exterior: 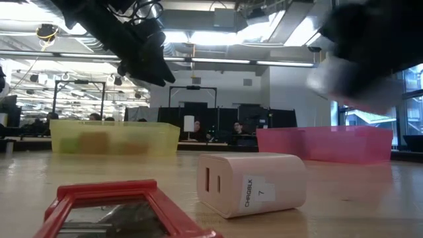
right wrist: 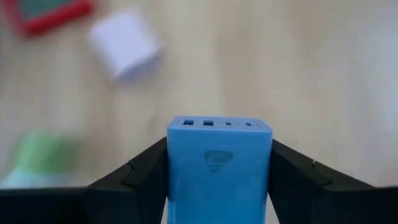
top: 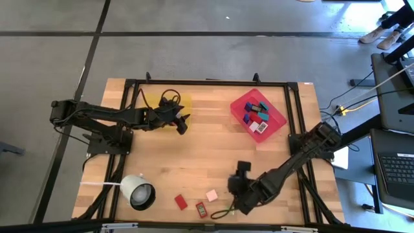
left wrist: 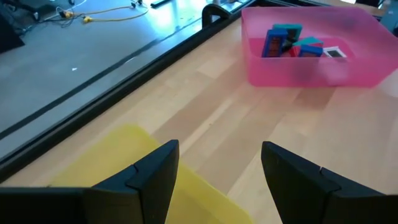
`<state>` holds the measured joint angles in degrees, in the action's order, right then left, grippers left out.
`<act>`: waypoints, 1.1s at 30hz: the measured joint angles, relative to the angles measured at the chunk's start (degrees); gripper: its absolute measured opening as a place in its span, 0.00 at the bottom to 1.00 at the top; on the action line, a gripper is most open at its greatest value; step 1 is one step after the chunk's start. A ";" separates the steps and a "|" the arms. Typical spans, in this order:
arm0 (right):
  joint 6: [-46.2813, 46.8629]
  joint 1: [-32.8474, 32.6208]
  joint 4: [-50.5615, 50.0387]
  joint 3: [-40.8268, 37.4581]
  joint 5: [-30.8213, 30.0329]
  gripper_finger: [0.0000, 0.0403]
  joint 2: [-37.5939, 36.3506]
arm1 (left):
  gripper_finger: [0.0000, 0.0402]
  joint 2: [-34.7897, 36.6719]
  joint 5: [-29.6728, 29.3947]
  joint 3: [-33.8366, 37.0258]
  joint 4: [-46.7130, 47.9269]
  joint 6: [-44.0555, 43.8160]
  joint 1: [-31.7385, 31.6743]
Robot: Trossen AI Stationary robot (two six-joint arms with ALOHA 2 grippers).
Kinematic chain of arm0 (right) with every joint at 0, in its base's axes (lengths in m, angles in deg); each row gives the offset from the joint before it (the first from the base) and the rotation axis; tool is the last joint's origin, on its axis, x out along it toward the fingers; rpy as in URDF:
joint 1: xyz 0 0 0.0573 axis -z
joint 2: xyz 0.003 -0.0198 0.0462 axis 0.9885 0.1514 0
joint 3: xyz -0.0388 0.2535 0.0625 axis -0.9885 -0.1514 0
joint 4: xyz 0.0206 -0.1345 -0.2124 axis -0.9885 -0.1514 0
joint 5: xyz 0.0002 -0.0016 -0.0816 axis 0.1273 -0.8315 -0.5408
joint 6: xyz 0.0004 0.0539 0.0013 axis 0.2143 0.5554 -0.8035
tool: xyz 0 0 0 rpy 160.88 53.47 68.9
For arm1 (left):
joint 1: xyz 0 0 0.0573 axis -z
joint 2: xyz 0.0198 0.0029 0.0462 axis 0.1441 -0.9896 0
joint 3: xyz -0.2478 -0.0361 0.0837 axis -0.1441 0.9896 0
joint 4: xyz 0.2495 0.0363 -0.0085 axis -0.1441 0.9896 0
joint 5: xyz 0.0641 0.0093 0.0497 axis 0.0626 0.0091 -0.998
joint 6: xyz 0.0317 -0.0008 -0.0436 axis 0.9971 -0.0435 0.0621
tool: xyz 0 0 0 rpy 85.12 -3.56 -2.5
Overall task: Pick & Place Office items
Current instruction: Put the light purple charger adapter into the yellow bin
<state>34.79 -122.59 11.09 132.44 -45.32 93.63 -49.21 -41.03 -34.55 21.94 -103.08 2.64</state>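
Right gripper (right wrist: 217,180) clamps a blue rectangular plastic block (right wrist: 219,163) above the table's near edge, close to a white block (top: 211,195) and red flat blocks (top: 181,202). Left gripper (left wrist: 217,180) hangs open, empty, over the yellow tray (top: 152,101).

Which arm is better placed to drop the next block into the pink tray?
Right. Its gripper is already shut on a blue rectangular block near the table's front edge, so it only needs to travel to the pink plastic tray. The left gripper hangs open and empty over the yellow tray.
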 joint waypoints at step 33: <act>-46.29 22.97 21.95 2.21 -28.91 0.55 -0.30 | 0.56 -0.24 27.39 0.00 -17.58 -1.78 2.76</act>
<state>-11.50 -99.62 33.04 134.64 -74.23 93.33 -49.45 -13.64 -34.55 4.36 -104.85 5.40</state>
